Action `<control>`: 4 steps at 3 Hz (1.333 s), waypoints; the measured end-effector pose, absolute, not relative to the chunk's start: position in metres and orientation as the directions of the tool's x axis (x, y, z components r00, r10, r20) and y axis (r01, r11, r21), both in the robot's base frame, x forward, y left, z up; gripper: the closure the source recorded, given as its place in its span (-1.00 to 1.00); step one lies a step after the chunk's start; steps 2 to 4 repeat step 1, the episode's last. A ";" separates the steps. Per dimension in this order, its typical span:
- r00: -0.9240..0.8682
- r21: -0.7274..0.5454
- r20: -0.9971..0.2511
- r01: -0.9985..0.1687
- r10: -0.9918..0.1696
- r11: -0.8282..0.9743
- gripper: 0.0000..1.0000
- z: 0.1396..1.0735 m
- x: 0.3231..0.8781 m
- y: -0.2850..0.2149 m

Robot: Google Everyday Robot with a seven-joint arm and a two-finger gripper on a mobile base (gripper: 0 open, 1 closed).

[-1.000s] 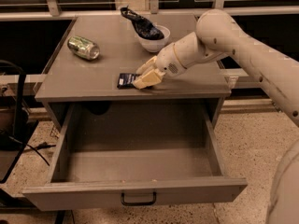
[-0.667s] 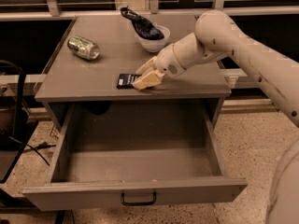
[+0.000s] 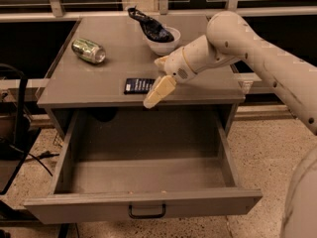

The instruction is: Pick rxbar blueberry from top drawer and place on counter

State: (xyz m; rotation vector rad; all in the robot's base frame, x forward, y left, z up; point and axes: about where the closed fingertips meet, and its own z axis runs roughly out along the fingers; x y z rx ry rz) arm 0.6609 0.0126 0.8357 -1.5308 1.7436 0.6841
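Nearest us, the top drawer stands pulled far out, its small black pull handle centred low on the plain front panel and its grey inside open to view. It juts over a speckled floor.

Above the drawer's back, the tool hangs at the front edge of the surface with its two pale fingers spread apart. One slants down past the edge toward the drawer and the other points up toward the bowl.

Just beside the tool, on our left, the rxbar blueberry lies flat on the surface near that front edge, white lettering up. We cannot tell whether the lower finger touches its end. The cream arm reaches in from our right.

Farther back, a green can lies on its side, well apart from the bar. A white bowl sits near the rear with a dark crumpled bag sticking out of it.
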 end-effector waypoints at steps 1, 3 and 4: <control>-0.049 -0.062 -0.790 -0.985 -0.611 0.159 -1.00 0.836 0.661 0.013; -0.049 -0.062 -0.790 -0.985 -0.611 0.159 -1.00 0.836 0.661 0.013; -0.049 -0.062 -0.790 -0.985 -0.611 0.159 -1.00 0.836 0.661 0.013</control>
